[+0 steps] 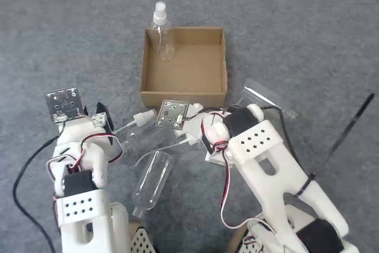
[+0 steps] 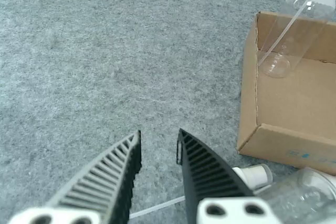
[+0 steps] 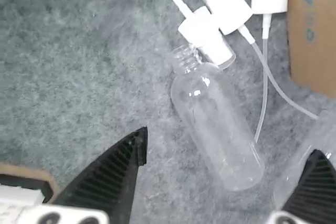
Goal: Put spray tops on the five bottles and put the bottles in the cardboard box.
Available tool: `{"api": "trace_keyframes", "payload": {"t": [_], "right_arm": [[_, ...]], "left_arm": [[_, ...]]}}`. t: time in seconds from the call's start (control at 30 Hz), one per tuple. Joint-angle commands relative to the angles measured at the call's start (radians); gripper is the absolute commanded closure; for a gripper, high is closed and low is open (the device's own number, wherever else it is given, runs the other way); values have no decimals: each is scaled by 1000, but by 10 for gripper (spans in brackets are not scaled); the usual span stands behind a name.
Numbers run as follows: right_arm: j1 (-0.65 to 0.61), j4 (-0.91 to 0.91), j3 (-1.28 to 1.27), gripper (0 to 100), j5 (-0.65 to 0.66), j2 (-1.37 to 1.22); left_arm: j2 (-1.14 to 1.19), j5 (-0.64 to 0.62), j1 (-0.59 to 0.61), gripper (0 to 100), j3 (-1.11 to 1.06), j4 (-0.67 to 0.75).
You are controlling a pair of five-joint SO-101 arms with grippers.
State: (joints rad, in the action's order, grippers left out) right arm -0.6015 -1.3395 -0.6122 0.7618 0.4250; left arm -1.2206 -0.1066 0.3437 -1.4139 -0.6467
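The box (image 1: 183, 87) sits at upper centre of the high view on the grey worktop (image 1: 314, 39). One capped bottle (image 1: 161, 31) leans in the box's upper left corner. So, as I judge it, one bottle of five is done.

The right end effector (image 3: 228, 145) hangs spread wide, holding nothing, straddling an open bottle (image 3: 218, 124) that lies flat on the worktop with its threaded neck bare. Three spray tops (image 3: 207, 35) lie loose just past that neck, close to the box wall, their thin tubes trailing across the felt.

The left end effector (image 2: 159, 135) is at a narrow gap and empty, above bare worktop near the box's front left corner. Just beside it lies another bottle (image 2: 302, 192) with a white top at its neck; I cannot tell whether that top is screwed on. A spare bottle (image 1: 153, 179) lies uncapped at lower centre of the high view, between the two arms.

The bottles look like thin clear plastic, so probably light, smooth and free to roll. I would take one across the middle of its body, squarely and without much squeeze, since the wall may flex. A spray top is best held by its stiff white collar, never by the limp tube.
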Motion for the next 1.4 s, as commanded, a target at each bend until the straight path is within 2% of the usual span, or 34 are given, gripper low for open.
{"api": "trace_keyframes", "payload": {"t": [0.0,0.23,0.63,0.83,0.93,1.37], "right_arm": [[-8,65,0,597,17,1],[-5,170,8,597,18,-220],[-4,189,23,600,18,-317],[-4,220,20,728,11,-335],[-2,229,18,753,8,-335],[-4,222,21,756,-170,-332]], "left_arm": [[-20,6,3,891,7,31],[-20,6,3,891,7,31],[-20,6,3,891,7,31],[-20,6,3,891,7,31],[-20,6,3,891,7,31],[-20,6,3,891,7,34]]}}
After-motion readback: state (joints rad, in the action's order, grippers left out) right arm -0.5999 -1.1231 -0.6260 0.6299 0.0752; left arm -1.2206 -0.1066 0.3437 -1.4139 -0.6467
